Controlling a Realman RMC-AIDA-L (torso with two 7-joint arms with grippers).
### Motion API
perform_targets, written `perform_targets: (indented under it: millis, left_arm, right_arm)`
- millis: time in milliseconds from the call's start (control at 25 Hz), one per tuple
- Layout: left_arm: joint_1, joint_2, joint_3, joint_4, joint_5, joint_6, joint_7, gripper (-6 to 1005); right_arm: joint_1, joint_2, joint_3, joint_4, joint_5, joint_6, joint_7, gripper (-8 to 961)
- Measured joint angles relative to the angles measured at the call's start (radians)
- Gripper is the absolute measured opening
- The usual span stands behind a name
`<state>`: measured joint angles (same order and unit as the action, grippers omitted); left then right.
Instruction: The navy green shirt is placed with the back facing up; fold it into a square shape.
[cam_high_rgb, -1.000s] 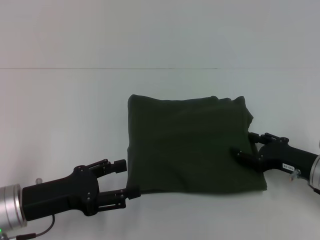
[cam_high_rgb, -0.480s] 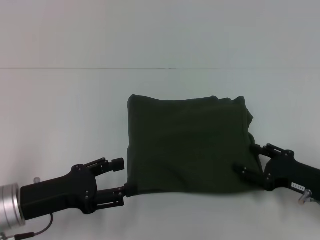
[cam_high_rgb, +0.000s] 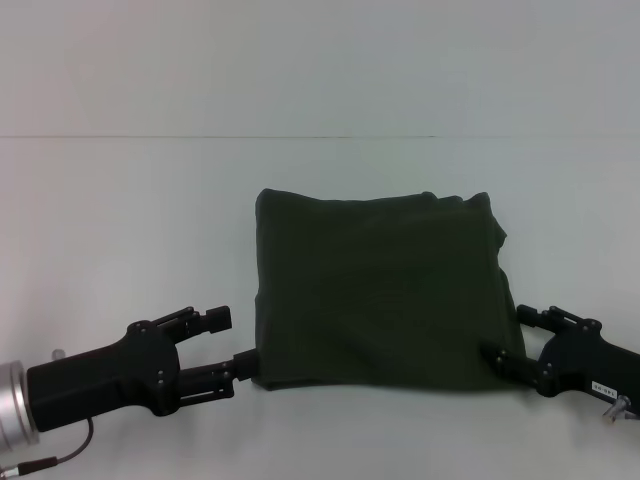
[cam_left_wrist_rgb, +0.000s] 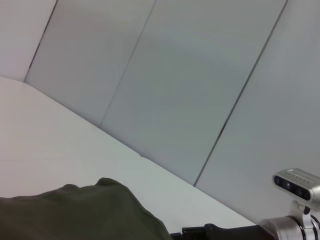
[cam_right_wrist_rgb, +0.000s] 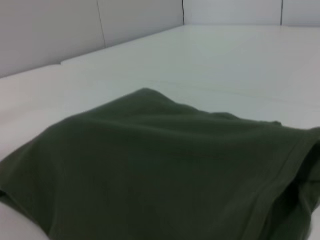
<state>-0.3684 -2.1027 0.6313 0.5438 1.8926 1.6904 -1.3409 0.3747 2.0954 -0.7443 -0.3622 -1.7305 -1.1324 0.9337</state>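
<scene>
The soft, plain dark olive-green shirt lies folded into a near-square on the white tabletop, toward its near edge. The left gripper and right gripper flank its near corners, both released.

The black left gripper hovers near the white table's front-left, fingers spread apart. The black right gripper lies near the front-right edge, fingers likewise parted, both pointing inward.
</scene>
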Motion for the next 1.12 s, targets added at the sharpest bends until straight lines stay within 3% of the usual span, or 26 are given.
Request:
perform_targets:
  millis: [320,520,720,920,1120]
  left_arm:
    - [0.013,0.027,-0.001,0.018,0.004,0.017,0.03,888]
    - [0.049,0.019,-0.002,0.046,0.007,-0.023,0.172,888]
    - [0.06,0.011,0.006,0.023,0.024,-0.066,0.277,888]
    - [0.064,0.009,0.007,0.006,0.085,-0.11,0.299,888]
    - [0.063,0.004,0.0,-0.018,0.117,-0.146,0.299,888]
  right_arm:
    - [-0.031,-0.005,0.12,-0.045,0.01,-0.308,-0.066,787]
    - [-0.08,-0.006,0.133,-0.06,-0.009,-0.444,-0.087,787]
    - [-0.123,-0.001,0.128,-0.049,-0.071,-0.468,-0.164,787]
    - [-0.164,-0.005,0.135,-0.011,-0.107,-0.44,-0.236,917]
    - [-0.174,-0.004,0.157,-0.011,-0.109,-0.384,-0.246,942]
